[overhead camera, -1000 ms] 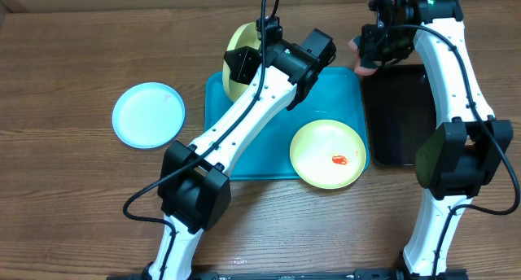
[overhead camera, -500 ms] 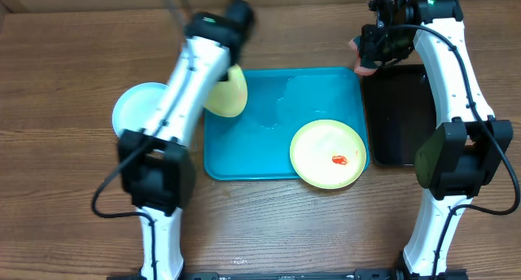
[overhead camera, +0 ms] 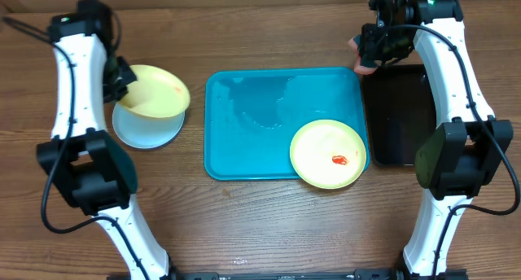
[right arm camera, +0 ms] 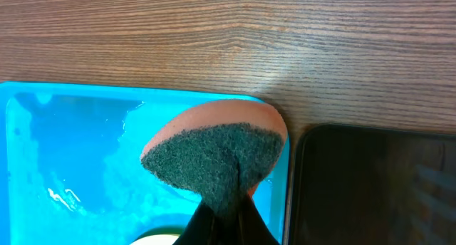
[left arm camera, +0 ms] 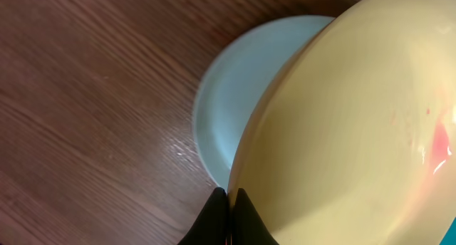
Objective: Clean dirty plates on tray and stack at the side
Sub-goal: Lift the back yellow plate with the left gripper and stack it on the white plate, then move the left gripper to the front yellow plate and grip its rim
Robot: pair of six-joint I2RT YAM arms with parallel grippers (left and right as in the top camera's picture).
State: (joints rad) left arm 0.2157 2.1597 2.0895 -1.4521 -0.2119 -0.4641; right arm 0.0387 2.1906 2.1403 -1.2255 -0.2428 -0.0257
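One yellow-green plate (overhead camera: pixel 155 91) is off the tray (overhead camera: pixel 244 154) and hanging over the light-blue plate (overhead camera: pixel 146 132), which lies flat on the table (overhead camera: pixel 244 223) just left of the tray. The yellow-green one sits tilted and covers the far part of the blue one; can't tell if they're actually touching. There's a faint pinkish smear (left arm camera: pixel 438 142) near its rim. The left gripper (left arm camera: pixel 228 202) has its jaws pinched tight on that plate's edge, which the left wrist view shows pretty clearly. The second yellow-green plate (overhead camera: pixel 328 154) lies flat at the tray's near right corner, overlapping the rim a bit, with a small red smear (overhead camera: pixel 339 159) in its pale middle. The rest of the tray floor is bare turquoise with a shiny wet film on the far half. Over at the tray's far right corner, the right gripper (right arm camera: pixel 226 202) is clamped on a sponge (right arm camera: pixel 212 152), green scrubby side facing the wrist camera and orange-pink body behind it, held well above the tray rim. The black tray (overhead camera: pixel 399 117) lies right beside the turquoise one, on its right.
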